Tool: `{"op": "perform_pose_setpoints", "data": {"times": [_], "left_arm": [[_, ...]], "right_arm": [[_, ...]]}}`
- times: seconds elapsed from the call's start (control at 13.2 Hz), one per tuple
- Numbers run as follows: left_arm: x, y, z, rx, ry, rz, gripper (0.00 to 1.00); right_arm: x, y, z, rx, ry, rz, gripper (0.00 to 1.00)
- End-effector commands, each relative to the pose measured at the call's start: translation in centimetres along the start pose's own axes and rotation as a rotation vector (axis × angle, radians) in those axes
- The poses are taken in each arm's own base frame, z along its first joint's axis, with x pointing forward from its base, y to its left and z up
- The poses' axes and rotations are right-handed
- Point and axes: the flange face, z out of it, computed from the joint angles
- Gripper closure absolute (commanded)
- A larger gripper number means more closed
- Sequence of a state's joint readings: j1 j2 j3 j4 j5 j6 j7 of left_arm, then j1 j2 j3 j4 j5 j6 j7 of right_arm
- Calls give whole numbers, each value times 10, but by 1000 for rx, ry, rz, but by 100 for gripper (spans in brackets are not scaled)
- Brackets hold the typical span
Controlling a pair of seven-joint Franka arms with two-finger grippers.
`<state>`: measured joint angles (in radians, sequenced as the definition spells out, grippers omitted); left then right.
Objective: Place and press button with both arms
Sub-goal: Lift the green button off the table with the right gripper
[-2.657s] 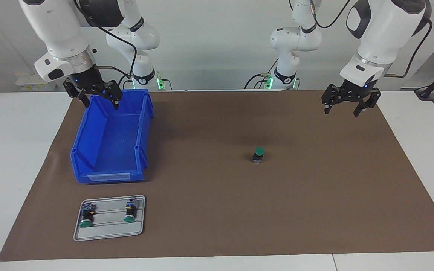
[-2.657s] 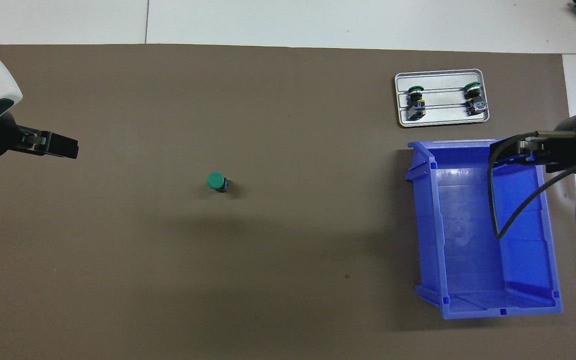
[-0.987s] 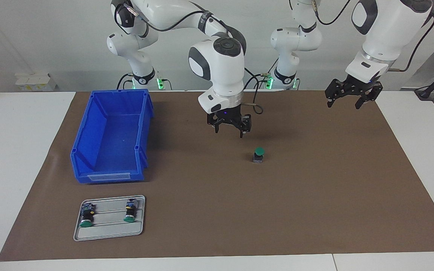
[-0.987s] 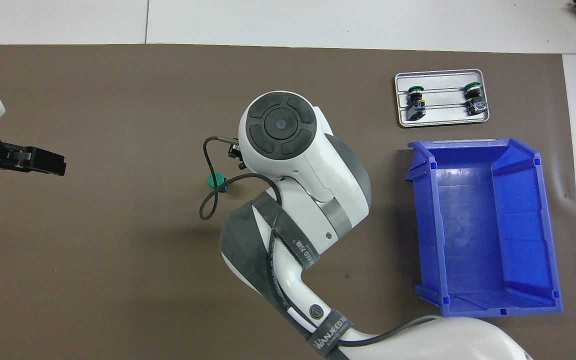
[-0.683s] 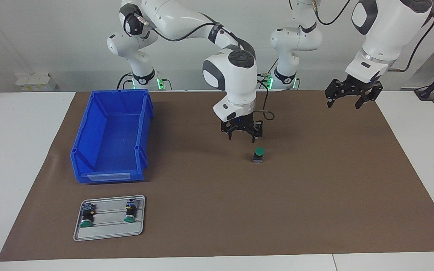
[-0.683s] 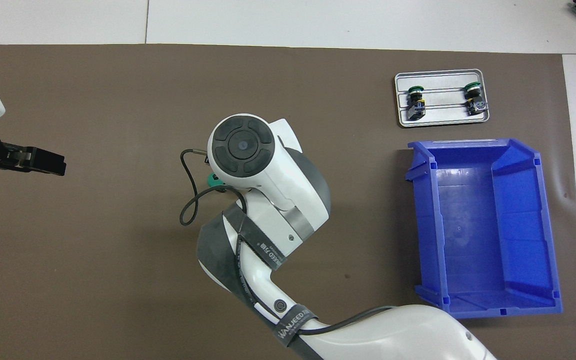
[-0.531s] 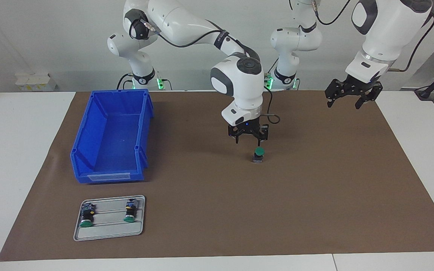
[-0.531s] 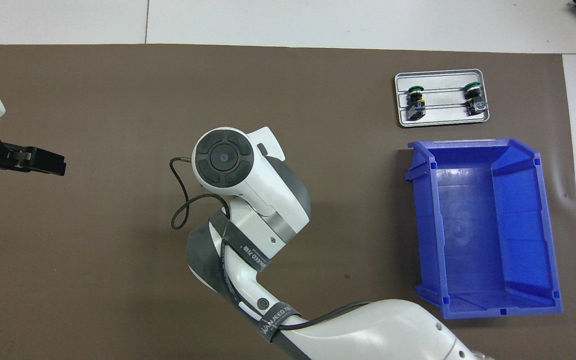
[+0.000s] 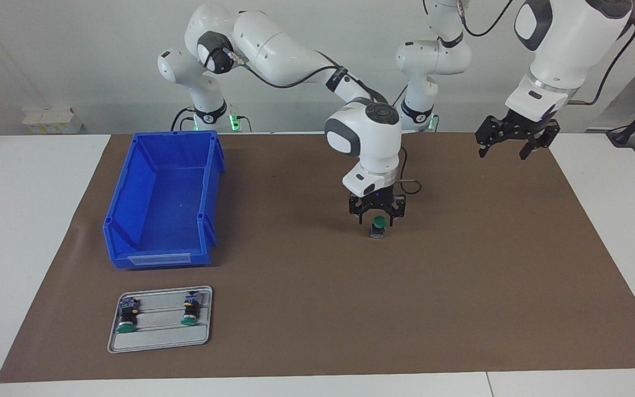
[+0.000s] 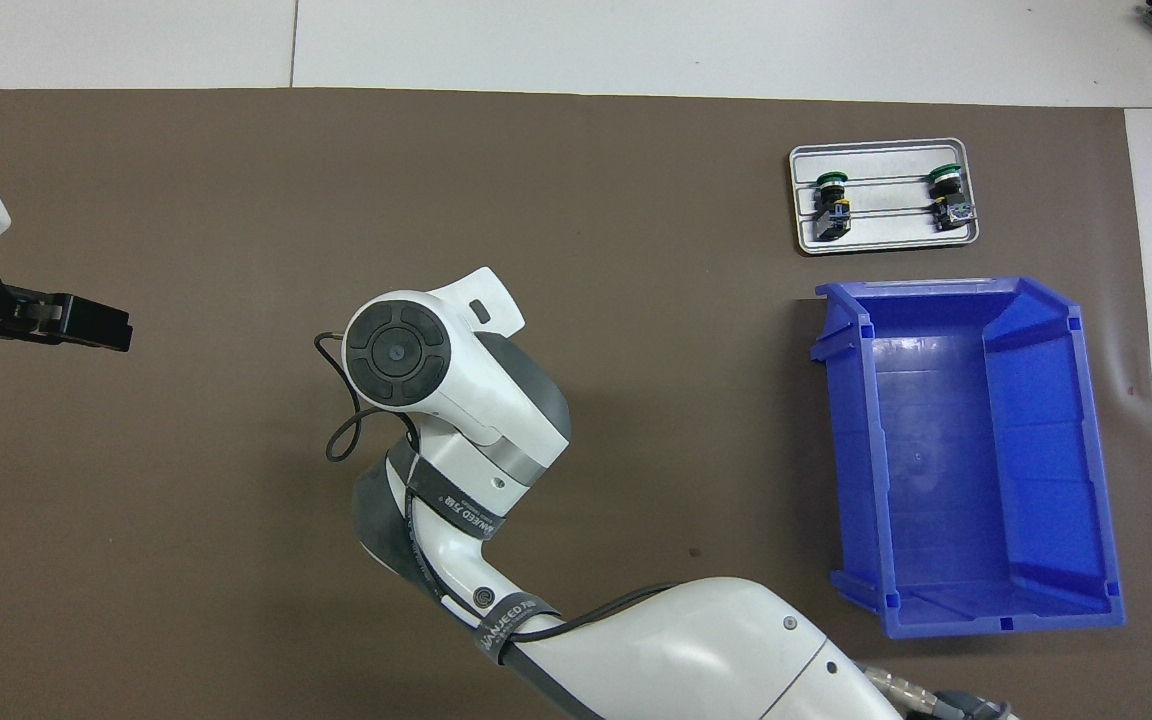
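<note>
My right end effector (image 9: 377, 216), fingers parted and empty, is above the button (image 9: 378, 226) standing mid-bench; light, rigid and topple-prone, I'd grip its black body under the cap.

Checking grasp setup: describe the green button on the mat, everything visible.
The button stands upright on the brown mat: round green cap on top, dark body and greyish base below, plastic-looking. The right gripper is still above its cap, coming down; contact cannot be told. In the overhead view the arm hides it.
</note>
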<state>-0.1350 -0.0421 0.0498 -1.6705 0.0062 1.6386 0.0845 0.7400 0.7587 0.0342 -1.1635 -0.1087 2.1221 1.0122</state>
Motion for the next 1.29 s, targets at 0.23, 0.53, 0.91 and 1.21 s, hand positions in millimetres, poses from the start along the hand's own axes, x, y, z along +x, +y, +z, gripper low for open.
{"op": "perform_pose_setpoints", "data": {"times": [0.23, 0.53, 0.91, 1.21], "left_arm": [[-10, -1, -1, -14, -3, -9, 0], [-10, -1, -1, -12, -3, -9, 0], [-10, -1, -1, -12, -3, -9, 0], [-10, -1, -1, -12, -3, -9, 0]], "right_arm": [[-16, -16, 12, -3, 35, -78, 21], [-22, -18, 14, -30, 55, -108, 23], [-20, -17, 13, -42, 72, -120, 38], [-22, -15, 17, -51, 67, -122, 67]]}}
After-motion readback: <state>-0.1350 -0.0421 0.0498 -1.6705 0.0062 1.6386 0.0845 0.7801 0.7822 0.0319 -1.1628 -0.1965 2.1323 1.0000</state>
